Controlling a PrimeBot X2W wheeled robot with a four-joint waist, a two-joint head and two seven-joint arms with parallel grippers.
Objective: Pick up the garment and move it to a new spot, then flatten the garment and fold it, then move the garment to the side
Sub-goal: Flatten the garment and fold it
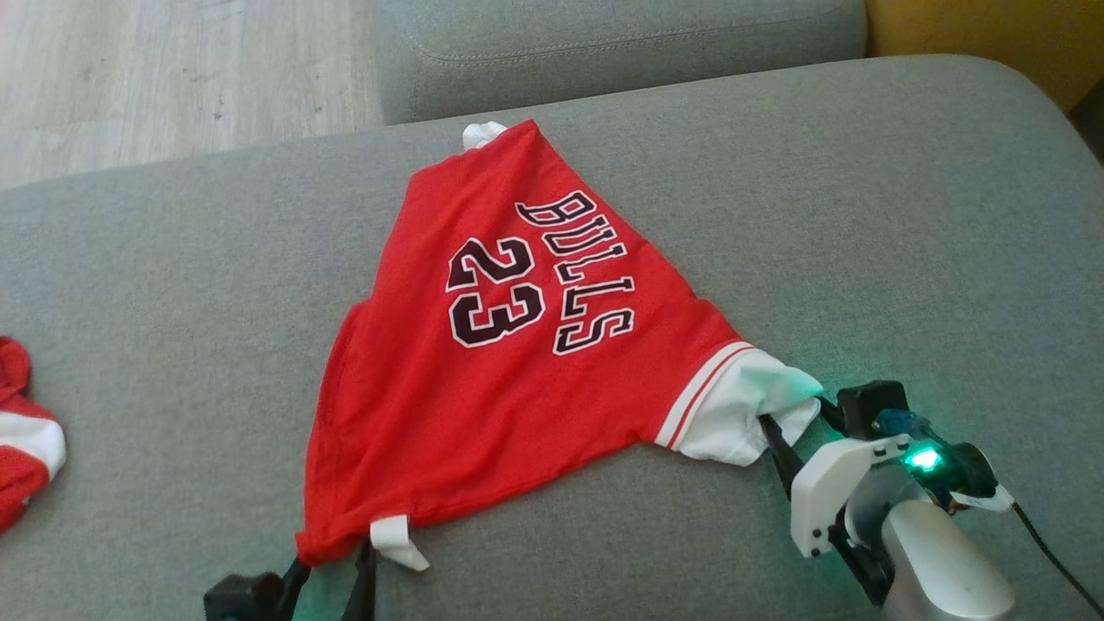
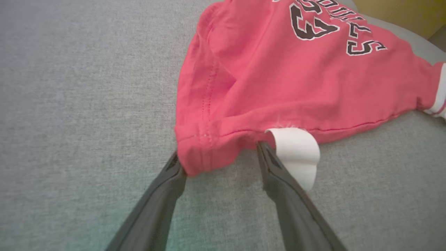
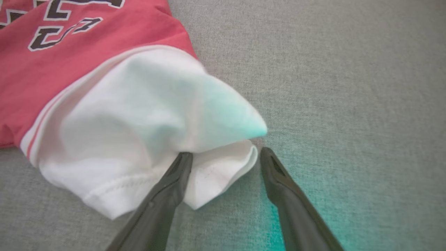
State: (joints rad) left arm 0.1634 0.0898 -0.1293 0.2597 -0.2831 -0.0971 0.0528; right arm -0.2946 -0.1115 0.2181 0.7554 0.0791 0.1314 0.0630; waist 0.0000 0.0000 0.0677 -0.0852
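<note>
A red garment (image 1: 517, 345) with "BULLS 23" in black print lies spread in a rough triangle on the grey sofa cushion (image 1: 906, 216). Its white sleeve (image 1: 742, 410) points to the right, and a white tag (image 1: 398, 542) hangs off the near hem. My left gripper (image 1: 332, 561) is open at the near hem corner, and in the left wrist view the red corner (image 2: 205, 153) lies between the left gripper's (image 2: 218, 153) spread fingertips. My right gripper (image 1: 798, 423) is open at the sleeve end. The right wrist view shows the white sleeve's (image 3: 139, 115) edge between the right gripper's (image 3: 225, 155) tips.
Another red-and-white piece of clothing (image 1: 21, 440) lies at the cushion's left edge. A second grey cushion (image 1: 604, 43) rises behind, with wooden floor (image 1: 172, 69) to its left and something yellow (image 1: 992, 34) at the top right. Bare cushion stretches to the garment's right.
</note>
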